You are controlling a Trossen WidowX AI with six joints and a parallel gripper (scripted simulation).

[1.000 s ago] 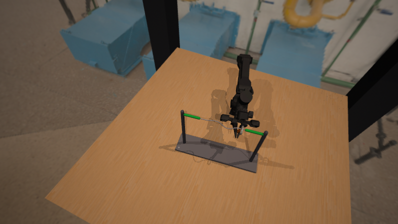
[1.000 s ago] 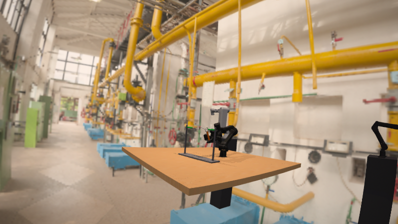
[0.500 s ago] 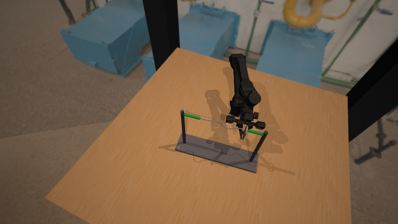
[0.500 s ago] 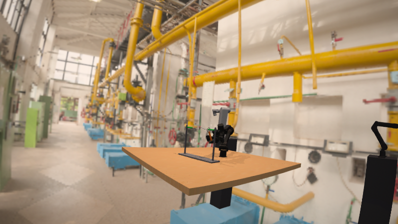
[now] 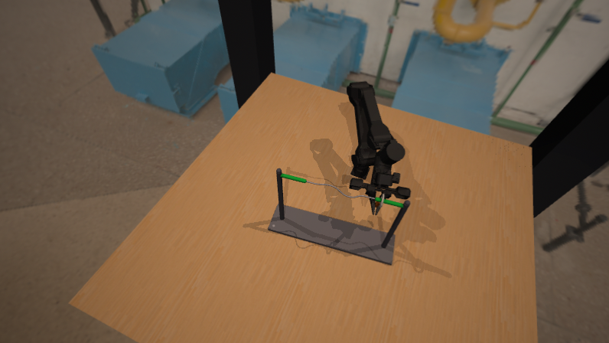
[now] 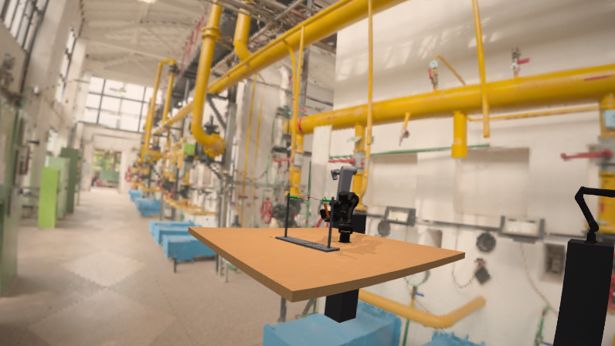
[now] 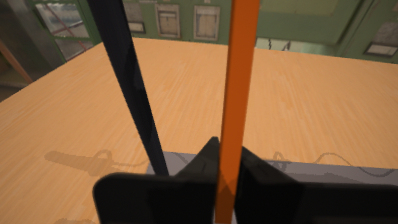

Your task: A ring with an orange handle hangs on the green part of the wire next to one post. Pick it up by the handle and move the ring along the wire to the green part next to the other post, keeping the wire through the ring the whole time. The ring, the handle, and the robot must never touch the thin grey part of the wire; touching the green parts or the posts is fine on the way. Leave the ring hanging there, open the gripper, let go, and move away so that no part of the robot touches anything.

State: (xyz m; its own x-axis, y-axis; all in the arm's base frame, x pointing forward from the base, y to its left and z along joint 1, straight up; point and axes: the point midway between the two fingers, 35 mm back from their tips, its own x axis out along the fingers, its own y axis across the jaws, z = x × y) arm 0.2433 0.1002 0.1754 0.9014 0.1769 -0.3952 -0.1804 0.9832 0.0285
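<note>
The pale ring (image 5: 382, 198) is around the right green part (image 5: 395, 204) (image 6: 326, 200), near its inner end; whether it touches is too small to tell. My gripper (image 5: 375, 212) (image 7: 220, 143) is shut on the orange handle (image 5: 377, 204) (image 6: 326, 210) (image 7: 240, 75), just below and behind the wire. The right post (image 5: 395, 227) (image 6: 330, 227) (image 7: 129, 75) stands beside it. The thin grey wire (image 5: 355, 197) runs left to the other green part (image 5: 293, 178) (image 6: 293, 196) at the left post (image 5: 280, 197) (image 6: 287, 218). The ring is out of the wrist view.
The grey base plate (image 5: 332, 233) (image 6: 307, 244) (image 7: 325, 173) joins both posts on the wooden table (image 5: 255, 289) (image 6: 266, 266) (image 7: 190, 90). The arm (image 5: 366, 115) (image 6: 344, 206) reaches in from the back of the table, with its wrist close behind the right half of the wire.
</note>
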